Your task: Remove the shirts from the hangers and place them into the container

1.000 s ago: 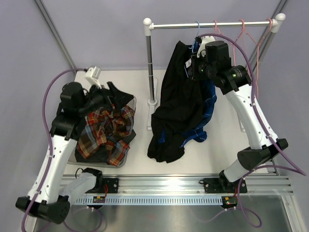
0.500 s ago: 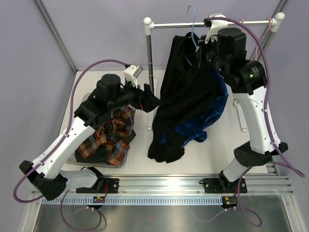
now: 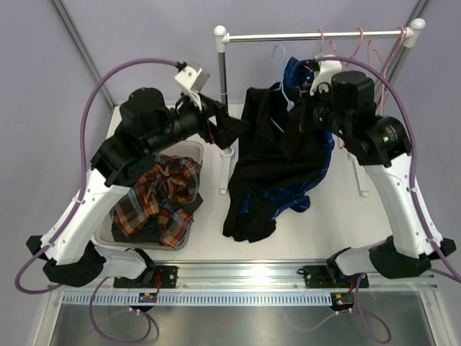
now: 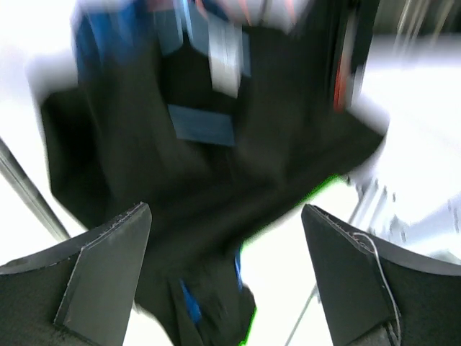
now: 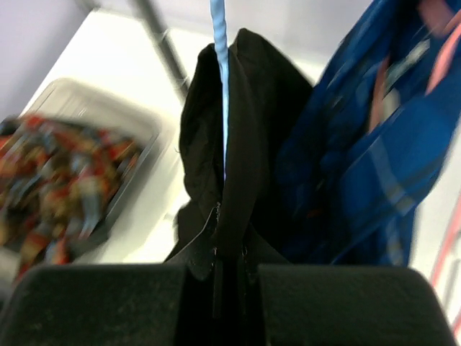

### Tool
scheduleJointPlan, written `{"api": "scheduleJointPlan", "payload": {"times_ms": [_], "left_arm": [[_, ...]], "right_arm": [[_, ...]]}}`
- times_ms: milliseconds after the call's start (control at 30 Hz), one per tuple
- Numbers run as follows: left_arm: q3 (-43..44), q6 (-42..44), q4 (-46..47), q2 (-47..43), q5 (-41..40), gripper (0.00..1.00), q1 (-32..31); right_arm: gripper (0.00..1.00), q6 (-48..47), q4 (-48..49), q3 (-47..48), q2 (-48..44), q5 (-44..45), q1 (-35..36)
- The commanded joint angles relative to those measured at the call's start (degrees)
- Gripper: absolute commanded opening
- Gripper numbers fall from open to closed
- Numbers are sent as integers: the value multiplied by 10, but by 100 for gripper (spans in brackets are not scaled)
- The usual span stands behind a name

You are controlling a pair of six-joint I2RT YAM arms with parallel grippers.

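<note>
From overhead, the left gripper (image 3: 234, 130) hangs wide open just left of the black shirt (image 3: 266, 166), close to the rail stand (image 3: 225, 94), so there is little room on that side. The black shirt drapes from near the right gripper (image 3: 306, 108) down to the table (image 3: 324, 231), where its hem lies bunched with the blue shirt (image 3: 297, 200). The blue hanger (image 3: 282, 61) shows its hook just under the rail, and I cannot tell if the two touch. The pink hangers (image 3: 360, 43) crowd the rail's right end. The plaid shirt (image 3: 162, 198) lies in the container (image 3: 191, 146), which sits at the table's left with its near rim almost at the table edge. There is bare table in front of the hem. In the left wrist view, my two fingers (image 4: 101, 274) stand far apart with nothing between them, and the black shirt fills the frame beyond. A white label (image 4: 202, 124) sits at its collar, too blurred to read. In the right wrist view, the jaws are pressed together, pinching a fold of black shirt. The blue hanger's wire runs straight up from that fold, and the blue shirt hangs just to the right.
</note>
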Motion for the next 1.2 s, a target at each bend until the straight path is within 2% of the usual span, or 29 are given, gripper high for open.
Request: {"api": "scheduleJointPlan", "payload": {"times_ms": [0, 133, 300, 533, 733, 800, 833, 867, 900, 933, 967, 1067, 1133, 1167], "left_arm": [[89, 45, -15, 57, -13, 89, -3], [126, 63, -8, 87, -24, 89, -6], [122, 55, 5, 109, -16, 89, -8], [111, 43, 28, 116, -11, 89, -17], [125, 41, 22, 123, -15, 85, -18], [127, 40, 21, 122, -14, 76, -17], [129, 40, 21, 122, -15, 67, -18], [134, 38, 14, 123, -16, 53, -17], [139, 36, 8, 124, -16, 22, -17], [143, 31, 2, 130, -25, 0, -18], [149, 26, -10, 131, -34, 0, -17], [161, 17, -36, 131, -68, 0, -18], [199, 22, -62, 135, -96, 0, -18], [218, 25, -92, 143, -103, 0, -17]], "right_arm": [[0, 65, 54, -79, -76, -117, 9], [0, 96, 76, -163, -135, -175, 29], [0, 120, 77, -190, -170, -243, 42], [0, 125, 84, -209, -178, -270, 65], [0, 124, 82, -208, -171, -253, 91], [0, 124, 81, -209, -172, -248, 97], [0, 124, 82, -211, -174, -248, 98], [0, 125, 82, -212, -176, -248, 99], [0, 125, 83, -212, -177, -248, 102], [1, 127, 83, -212, -183, -246, 105], [11, 128, 80, -211, -186, -241, 105], [71, 128, 68, -220, -207, -205, 105], [88, 121, 54, -240, -227, -182, 106], [99, 120, 49, -247, -233, -175, 105]]}}
